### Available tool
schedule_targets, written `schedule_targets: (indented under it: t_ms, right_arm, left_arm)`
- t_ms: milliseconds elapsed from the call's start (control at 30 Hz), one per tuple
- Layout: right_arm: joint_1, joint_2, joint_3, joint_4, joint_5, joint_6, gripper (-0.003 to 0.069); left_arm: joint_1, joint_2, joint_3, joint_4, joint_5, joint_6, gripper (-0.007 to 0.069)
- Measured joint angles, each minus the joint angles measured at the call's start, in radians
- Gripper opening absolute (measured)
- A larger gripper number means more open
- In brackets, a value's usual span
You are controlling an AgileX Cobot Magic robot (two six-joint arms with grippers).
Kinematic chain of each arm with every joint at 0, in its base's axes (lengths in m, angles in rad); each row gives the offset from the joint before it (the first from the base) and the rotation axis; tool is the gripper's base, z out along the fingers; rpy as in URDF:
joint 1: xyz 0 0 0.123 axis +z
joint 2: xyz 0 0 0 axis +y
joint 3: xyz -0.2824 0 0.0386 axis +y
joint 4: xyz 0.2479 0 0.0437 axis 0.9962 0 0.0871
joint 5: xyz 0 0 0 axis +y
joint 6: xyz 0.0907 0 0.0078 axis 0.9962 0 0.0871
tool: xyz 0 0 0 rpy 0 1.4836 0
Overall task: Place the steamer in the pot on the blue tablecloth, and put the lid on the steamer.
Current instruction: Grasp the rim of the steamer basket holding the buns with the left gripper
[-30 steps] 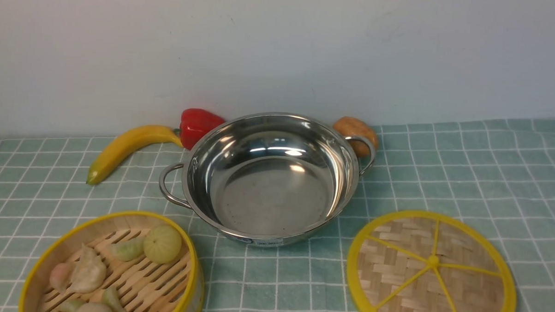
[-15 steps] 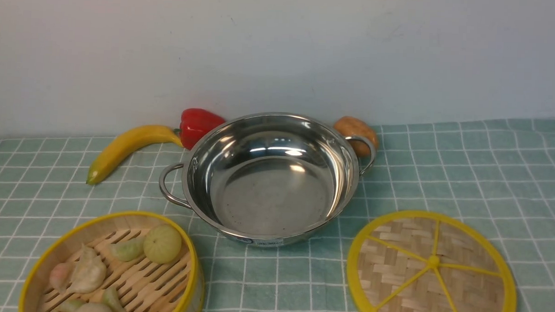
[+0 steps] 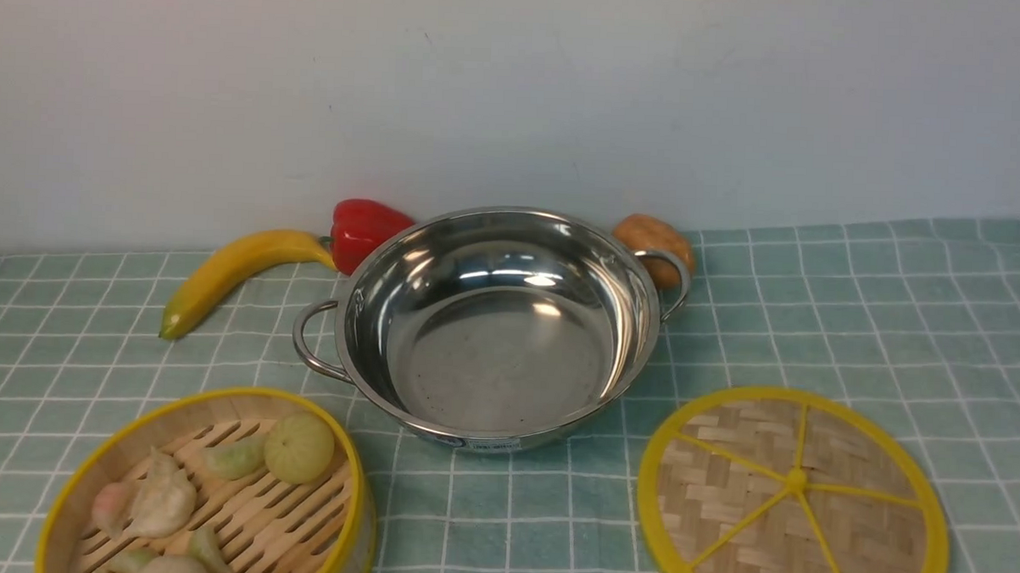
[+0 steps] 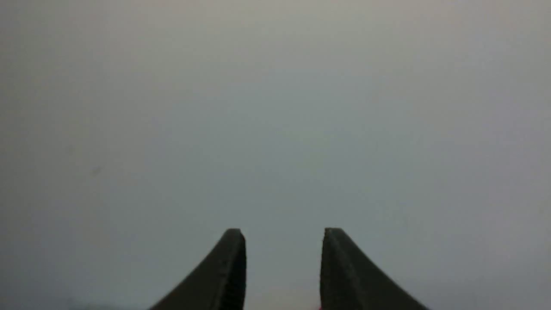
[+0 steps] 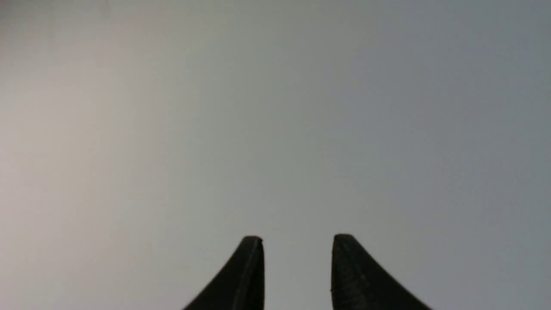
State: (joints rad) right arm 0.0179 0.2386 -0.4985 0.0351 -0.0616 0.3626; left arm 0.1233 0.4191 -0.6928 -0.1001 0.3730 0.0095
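Where the front view stops at its near edge, the steamer [image 3: 218, 392], near left with garlic and other vegetables inside, and the lid [image 3: 795, 491], near right, are both cut off. Between them and farther back the pot [image 3: 499, 362] stands empty on the tablecloth [image 3: 857, 316], partly hiding a pepper [image 3: 363, 229] and a potato [image 3: 651, 240]; a banana [image 3: 230, 272] lies far left. Bare cloth stretches right of the pot.

Left wrist view: the left end effector [image 4: 284, 267] has its jaws narrowly apart, gripping nothing, against blank grey.

Right wrist view: the right end effector [image 5: 297, 271] looks likewise.
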Motion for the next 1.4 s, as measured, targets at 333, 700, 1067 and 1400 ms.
schedule_targets:
  t_ms: [333,700,1067,1400]
  right_arm:
    - [0.000,0.359,-0.188,-0.035,0.860,-0.074,0.0242]
    - [0.000,0.483,-0.191,0.003,1.037,-0.255,0.0242]
    - [0.000,0.483,-0.191,0.115,1.035,-0.346,0.0242]
    - [0.000,0.483,-0.191,0.131,1.034,-0.368,0.0242]
  left_arm:
    - [0.000,0.422,-0.191,0.165,0.552,-0.160,0.0243]
    - [0.000,0.746,-0.193,0.284,0.623,-0.194,0.0243]
    - [0.000,0.992,-0.193,0.289,0.542,-0.194,0.0243]
    - [0.009,1.144,-0.195,0.304,0.503,-0.194,0.0243]
